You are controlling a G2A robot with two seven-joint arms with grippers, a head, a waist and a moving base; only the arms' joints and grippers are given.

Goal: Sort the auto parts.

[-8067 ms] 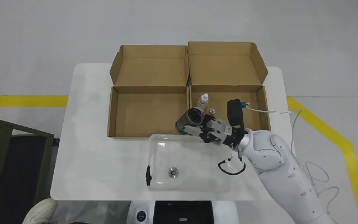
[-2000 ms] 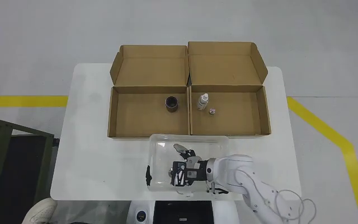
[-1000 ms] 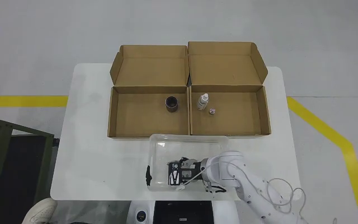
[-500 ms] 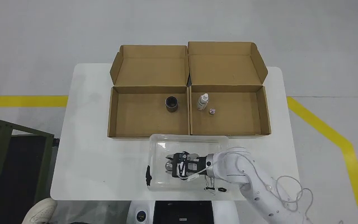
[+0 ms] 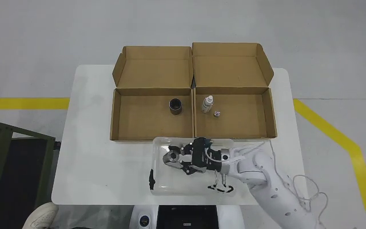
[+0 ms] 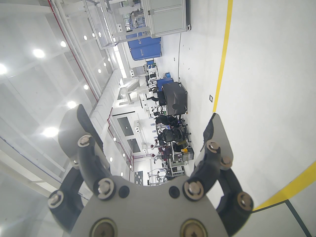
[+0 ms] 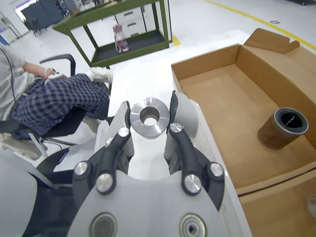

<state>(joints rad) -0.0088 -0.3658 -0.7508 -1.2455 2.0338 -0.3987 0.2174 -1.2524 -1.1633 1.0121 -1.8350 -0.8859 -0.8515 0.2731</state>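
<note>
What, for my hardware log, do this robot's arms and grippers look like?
The right arm has smooth white rounded shells, with a thin black cable looping near its wrist. Both the right gripper and left gripper have a grey plate, black linkage fingers with silver screws, and pale grey fingertips.

1. Metal ring [image 7: 149, 120]: silver-grey. Right gripper [image 7: 149, 109]: black and grey.
2. Sleeve [image 5: 175, 105]: dark brown, black-rimmed.
3. Cardboard box [image 5: 143, 121] and neighbouring box [image 5: 246, 121]: plain tan.
4. Table [image 5: 91, 143]: white. Floor stripe [image 5: 34, 103]: yellow.
</note>
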